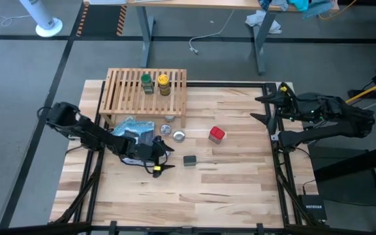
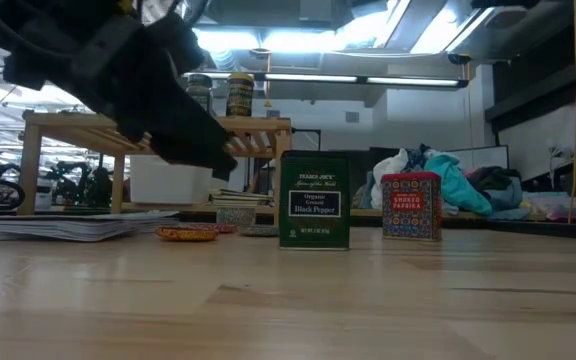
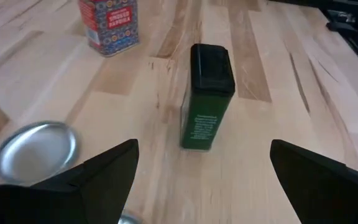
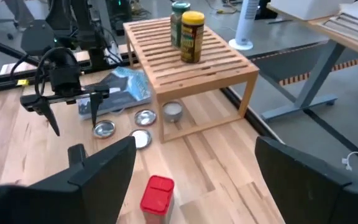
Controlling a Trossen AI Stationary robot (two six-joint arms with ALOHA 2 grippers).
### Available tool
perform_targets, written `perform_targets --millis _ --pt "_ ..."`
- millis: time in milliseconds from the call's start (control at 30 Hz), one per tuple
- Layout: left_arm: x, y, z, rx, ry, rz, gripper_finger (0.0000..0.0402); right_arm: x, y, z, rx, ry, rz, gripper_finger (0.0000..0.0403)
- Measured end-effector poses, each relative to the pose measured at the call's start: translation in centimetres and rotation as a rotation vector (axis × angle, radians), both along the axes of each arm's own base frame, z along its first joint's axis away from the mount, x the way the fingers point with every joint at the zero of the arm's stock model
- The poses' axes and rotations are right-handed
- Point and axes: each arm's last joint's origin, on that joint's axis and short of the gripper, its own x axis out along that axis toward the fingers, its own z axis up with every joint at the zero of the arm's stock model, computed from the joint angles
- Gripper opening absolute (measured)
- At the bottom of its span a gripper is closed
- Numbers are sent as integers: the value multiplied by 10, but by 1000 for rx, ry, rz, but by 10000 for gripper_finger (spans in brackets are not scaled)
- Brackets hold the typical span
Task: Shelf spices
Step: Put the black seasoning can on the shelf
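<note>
You are lining the left gripper (image 1: 162, 160), fingers spread and empty, up on the black tin (image 1: 189, 160) standing just beside it on the table; an off-centre closure is risking tipping this narrow tin — or nudging it toward the red tin (image 1: 217, 134). The right gripper (image 1: 267, 108) is waiting spread at the table's edge; both jars (image 1: 156, 83) are already sitting on the shelf (image 1: 129, 91).

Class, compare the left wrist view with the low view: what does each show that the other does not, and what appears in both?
Only the left wrist view shows the black tin's lid from above and the left gripper standing open just short of the tin, plus a silvery round tin on the table.

Only the low view shows the shelf with the green-capped jar and yellow-capped jar standing on top, and the tin's front label reading black pepper.

Both show the black tin and the red tin standing upright on the wooden table.
</note>
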Motion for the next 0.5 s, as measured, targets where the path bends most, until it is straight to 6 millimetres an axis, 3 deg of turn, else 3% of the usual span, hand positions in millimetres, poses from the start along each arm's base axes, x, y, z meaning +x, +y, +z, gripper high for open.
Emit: perform_targets --millis 200,500 --pt "21 -7 -10 20 28 -6 356 4 0 -14 8 31 4 335" --pt "40 -8 -6 77 9 -35 356 6 1 -18 8 42 4 335"
